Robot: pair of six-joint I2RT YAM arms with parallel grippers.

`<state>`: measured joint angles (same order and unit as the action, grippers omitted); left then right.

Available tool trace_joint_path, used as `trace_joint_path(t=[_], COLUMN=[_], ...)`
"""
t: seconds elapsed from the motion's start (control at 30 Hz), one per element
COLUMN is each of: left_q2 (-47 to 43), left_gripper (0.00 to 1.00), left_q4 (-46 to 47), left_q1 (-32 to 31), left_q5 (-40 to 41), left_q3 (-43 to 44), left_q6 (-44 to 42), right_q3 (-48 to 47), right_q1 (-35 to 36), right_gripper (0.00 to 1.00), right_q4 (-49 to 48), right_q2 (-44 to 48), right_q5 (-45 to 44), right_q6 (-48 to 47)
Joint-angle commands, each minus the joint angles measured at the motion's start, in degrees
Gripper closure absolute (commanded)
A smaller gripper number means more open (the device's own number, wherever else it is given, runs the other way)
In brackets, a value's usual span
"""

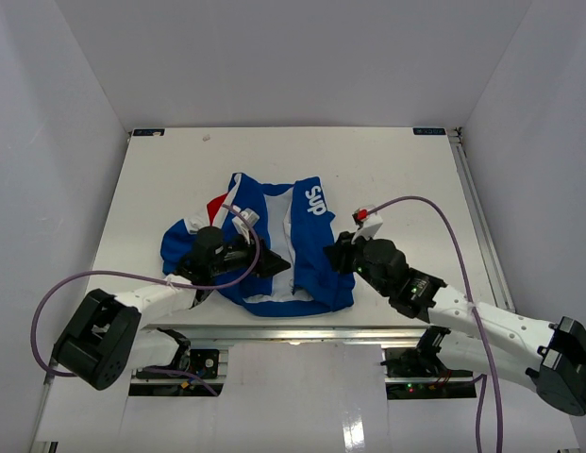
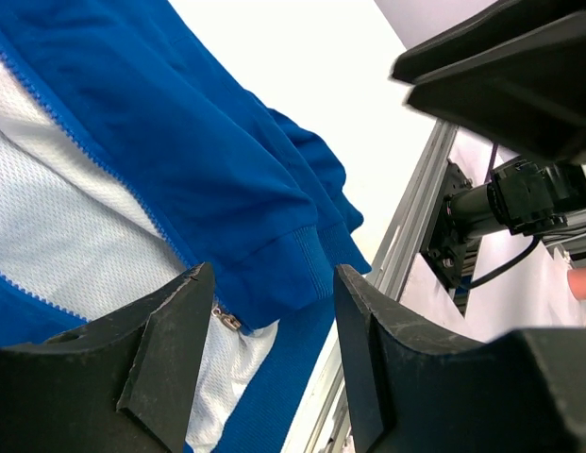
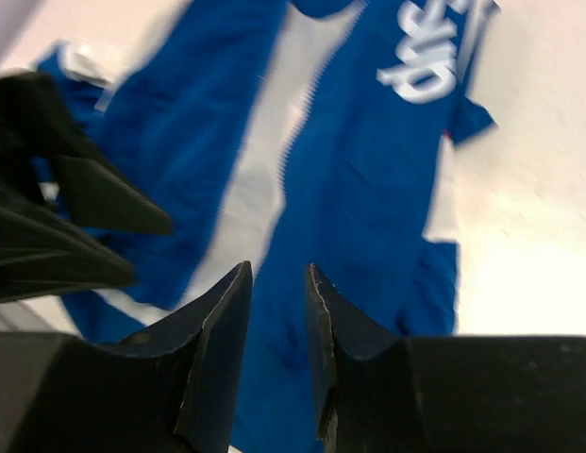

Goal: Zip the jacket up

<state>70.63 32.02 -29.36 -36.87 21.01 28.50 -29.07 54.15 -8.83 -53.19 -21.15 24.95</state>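
The royal-blue jacket (image 1: pixel 316 250) lies open on the white table, its white lining (image 1: pixel 276 226) showing and white "Sup" lettering (image 1: pixel 315 199) on its right panel. My left gripper (image 1: pixel 276 265) is open, well above the lower part of the jacket's open front. In the left wrist view the jaws (image 2: pixel 272 326) stand wide apart around the hem corner, and the small metal zipper pull (image 2: pixel 226 321) sits beside the left finger (image 2: pixel 165 354). My right gripper (image 1: pixel 336 256) hovers over the jacket's right panel (image 3: pixel 368 189). Its jaws (image 3: pixel 278 283) are narrowly apart and hold nothing.
The table's near edge is an aluminium rail (image 2: pixel 406 245) just below the hem. White walls enclose the table (image 1: pixel 179 160) on the left, back and right. The left gripper's black fingers (image 3: pixel 75 217) show in the right wrist view, close to the right gripper.
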Motion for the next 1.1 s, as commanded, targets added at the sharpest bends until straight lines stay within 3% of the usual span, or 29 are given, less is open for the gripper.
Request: trace_joint_path(t=[0.0,0.23,0.37,0.53,0.7,1.07], left_q2=[-2.0,-4.9,-7.0,-9.0,-6.2,-1.3], left_gripper=[0.36,0.35,0.35,0.34,0.34,0.34], left_q4=[-4.2,-7.7,-10.2,-10.9,-9.9,-6.3], left_q1=[0.1,0.8,2.6,3.8,3.8,3.8], left_q5=[2.3,7.8,10.3,10.3,7.4,0.5], left_q3=[1.5,1.5,0.7,-0.3,0.9,1.5], left_q6=[-1.0,-1.1,-0.6,0.1,0.2,0.2], right_q3=[-5.5,-11.7,-13.2,-5.1,-1.0,1.9], right_q1=[2.1,7.2,9.3,9.7,10.0,10.4], right_gripper=[0.64,0.65,0.65,0.63,0.54,0.49], right_q4=[-4.1,-4.9,-0.2,2.0,5.1,1.2], right_q2=[-5.6,-20.3,-24.8,-21.6,-18.4,-19.3], right_q5=[7.8,8.8,6.0,-3.2,-7.8,-5.5], right_q6=[-2.9,-1.8,1.1,5.2,6.2,5.2])
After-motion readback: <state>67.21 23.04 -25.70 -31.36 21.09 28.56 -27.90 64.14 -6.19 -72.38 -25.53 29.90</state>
